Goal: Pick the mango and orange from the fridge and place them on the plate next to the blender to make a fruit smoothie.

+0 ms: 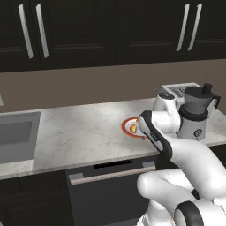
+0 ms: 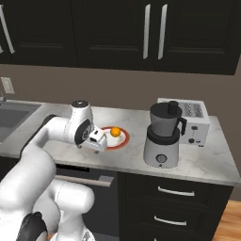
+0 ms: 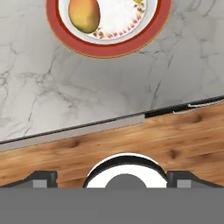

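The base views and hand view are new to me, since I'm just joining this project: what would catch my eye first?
The red-rimmed plate on the marble counter stands out, with the mango lying on it. To its right stands the blender, with a toaster behind. The white arm reaches over the counter's front edge near the plate.
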